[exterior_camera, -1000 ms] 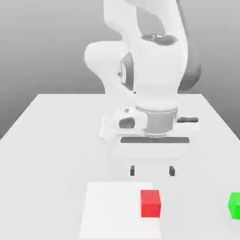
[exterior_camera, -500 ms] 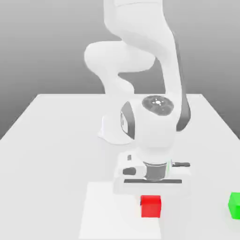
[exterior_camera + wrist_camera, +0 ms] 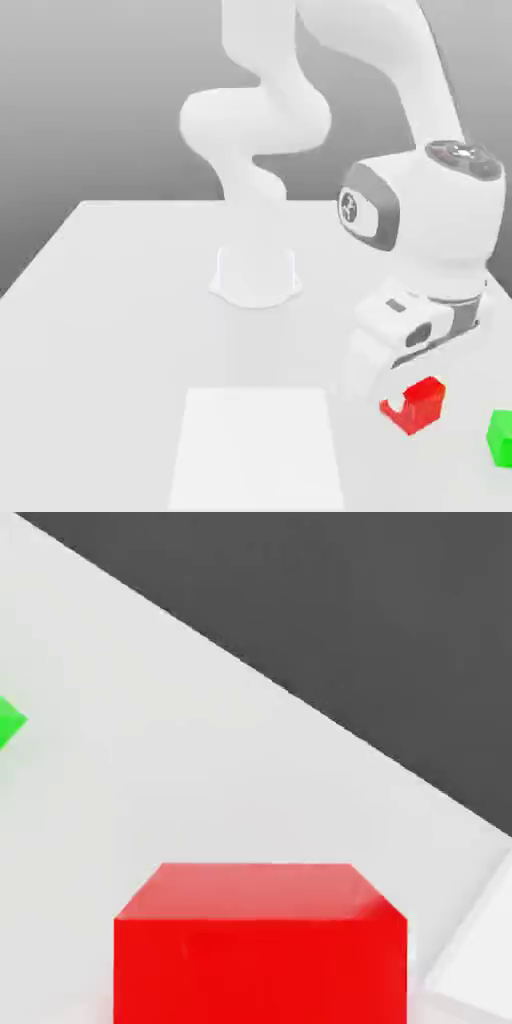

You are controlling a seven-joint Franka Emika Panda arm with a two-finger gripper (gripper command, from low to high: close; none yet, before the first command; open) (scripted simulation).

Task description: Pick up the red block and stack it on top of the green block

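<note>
The red block (image 3: pixel 420 404) hangs tilted just under my gripper (image 3: pixel 405 392), which is shut on it, a little above the table at the exterior view's right. In the hand view the red block (image 3: pixel 260 942) looms close and large. The green block (image 3: pixel 501 438) rests on the table at the exterior view's right edge, a short way to the right of the red block and lower in the picture. A corner of the green block (image 3: pixel 8 722) shows in the hand view, apart from the red one. My white hand (image 3: pixel 405 335) leans over the red block and hides its far side.
A flat white square patch (image 3: pixel 258 445) lies on the table near the front, left of the gripper. The arm's round base (image 3: pixel 255 277) stands mid-table behind it. The table's edge (image 3: pixel 300 697) against dark ground shows in the hand view.
The gripper came down over the red block on the white patch and shut on it. It then swung to the exterior view's right, carrying the block tilted toward the green block.
</note>
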